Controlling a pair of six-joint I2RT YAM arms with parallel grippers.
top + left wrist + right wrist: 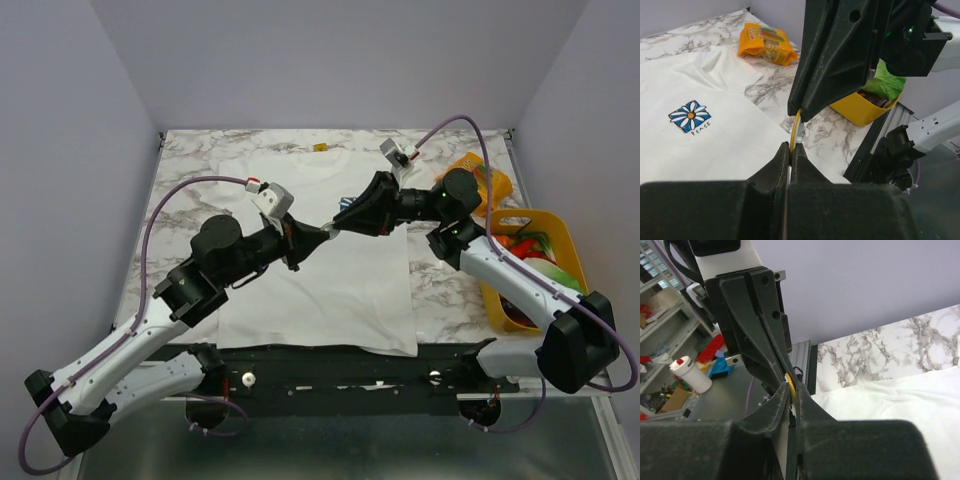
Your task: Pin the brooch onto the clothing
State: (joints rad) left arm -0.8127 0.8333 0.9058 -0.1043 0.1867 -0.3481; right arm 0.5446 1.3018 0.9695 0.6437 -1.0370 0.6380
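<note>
White cloth fills the middle of the marbled table (185,170): the T-shirt (330,290) lies flat with its collar towards the far wall. To its right sit an orange snack packet (482,176) and, nearer the arms, a yellow basket (548,218) with red and green things in it. A small yellow scrap (320,147) lies just beyond the collar, too small to identify. Both arms reach over the shirt and meet tip to tip above its chest, so from the top camera they hide the flower emblem and most of what the fingers hold.

The left wrist camera shows that flower emblem (690,116) uncovered on the cloth, off to the left, and the brooch (795,131) plainly. The left gripper (790,150) is pinched narrow on the brooch's lower end, and the right gripper (798,111) is slightly open around its upper end. The right wrist camera catches the same yellow curve (791,384) wedged between the two pairs of tips.

The brooch appears as a thin gold-yellow arc seen edge-on, held clear of the cloth. Its long axis runs from one gripper's tips to the other's, a line that in the top view slants from lower left to upper right across the chest
</note>
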